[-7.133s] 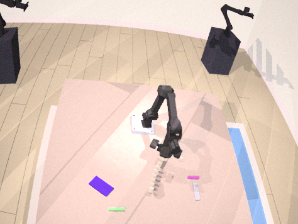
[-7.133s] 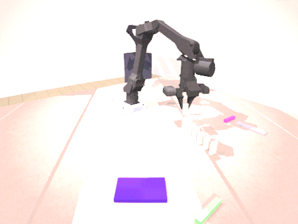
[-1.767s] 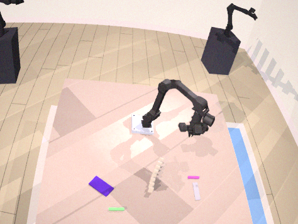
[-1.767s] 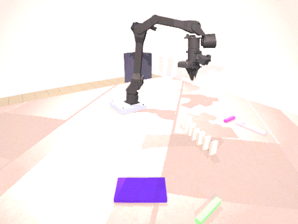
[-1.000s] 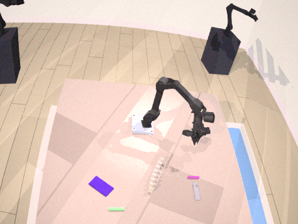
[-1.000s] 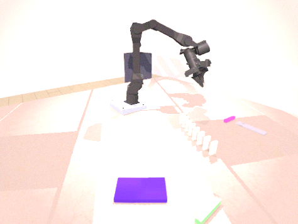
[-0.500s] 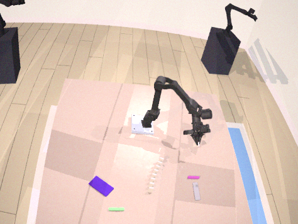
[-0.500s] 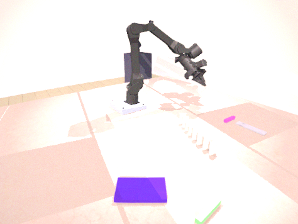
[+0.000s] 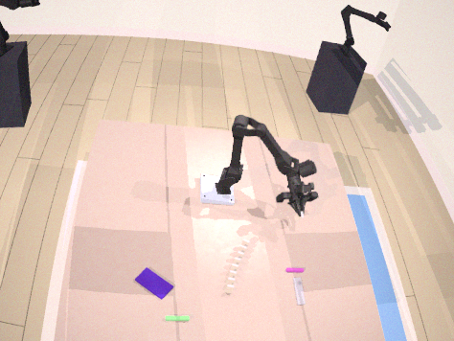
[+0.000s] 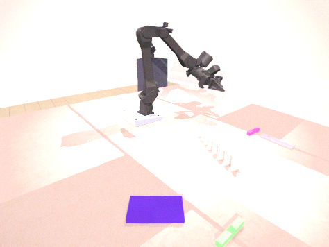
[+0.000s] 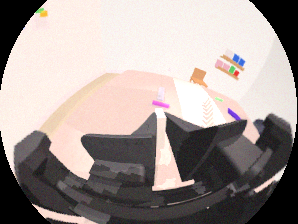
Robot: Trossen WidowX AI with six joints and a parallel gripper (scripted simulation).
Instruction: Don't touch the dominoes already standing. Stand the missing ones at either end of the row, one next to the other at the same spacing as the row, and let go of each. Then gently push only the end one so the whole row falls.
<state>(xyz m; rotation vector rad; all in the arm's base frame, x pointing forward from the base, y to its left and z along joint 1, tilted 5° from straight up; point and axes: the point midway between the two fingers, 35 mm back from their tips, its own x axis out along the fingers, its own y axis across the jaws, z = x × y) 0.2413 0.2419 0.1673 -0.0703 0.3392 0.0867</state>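
A row of several pale dominoes (image 9: 238, 264) (image 10: 218, 154) stands upright in the middle of the table, running towards the front. My gripper (image 9: 302, 210) (image 10: 220, 88) (image 11: 158, 115) hangs in the air behind and to the right of the row's far end, well above the table, tilted with its fingers pointing down and forward. It is shut on a thin pale domino (image 11: 161, 151); only a small white tip (image 9: 303, 214) shows below the fingers in the top view. The row also shows small in the wrist view (image 11: 208, 111), far ahead.
A magenta bar (image 9: 295, 270) (image 10: 253, 131) and a grey bar (image 9: 299, 290) (image 10: 277, 141) lie right of the row. A purple card (image 9: 154, 283) (image 10: 154, 209) and a green bar (image 9: 177, 318) (image 10: 229, 232) lie front left. The arm's base (image 9: 210, 195) stands behind the row. A blue strip (image 9: 378, 268) runs along the right edge.
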